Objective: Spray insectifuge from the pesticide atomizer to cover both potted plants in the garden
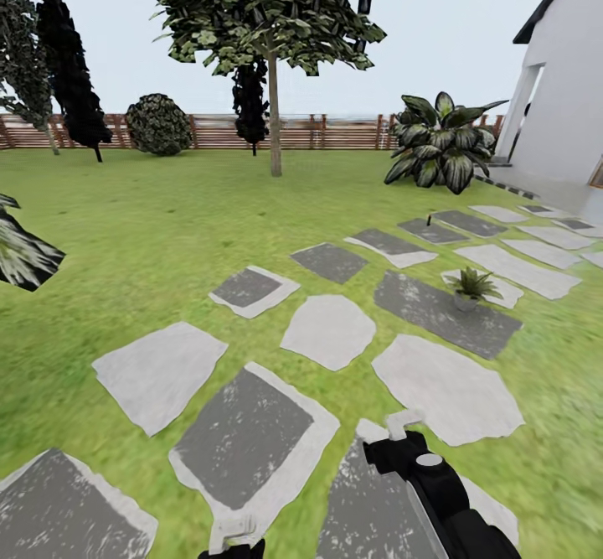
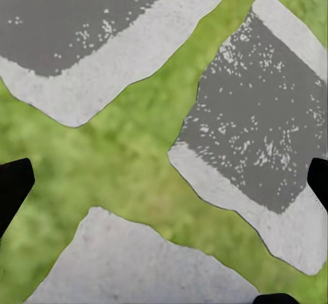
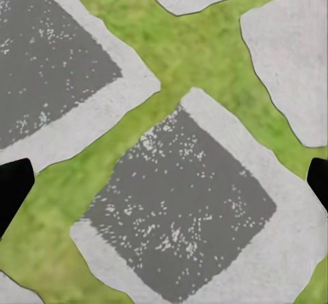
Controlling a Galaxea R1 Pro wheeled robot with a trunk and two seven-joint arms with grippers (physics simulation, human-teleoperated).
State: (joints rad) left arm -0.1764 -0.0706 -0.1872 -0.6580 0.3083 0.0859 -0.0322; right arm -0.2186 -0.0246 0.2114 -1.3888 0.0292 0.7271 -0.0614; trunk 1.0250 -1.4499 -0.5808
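Your right pincer (image 1: 402,425) hangs spread and empty; the potted plant (image 1: 471,285) stands well beyond it, farther right.

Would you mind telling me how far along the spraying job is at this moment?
Nothing looks done yet. Both grippers, left and right, hang open over stone paving, holding nothing. One small potted plant stands ahead on a slab to the right, apparently unsprayed. Finding the atomizer, picking it up and spraying both plants remain.
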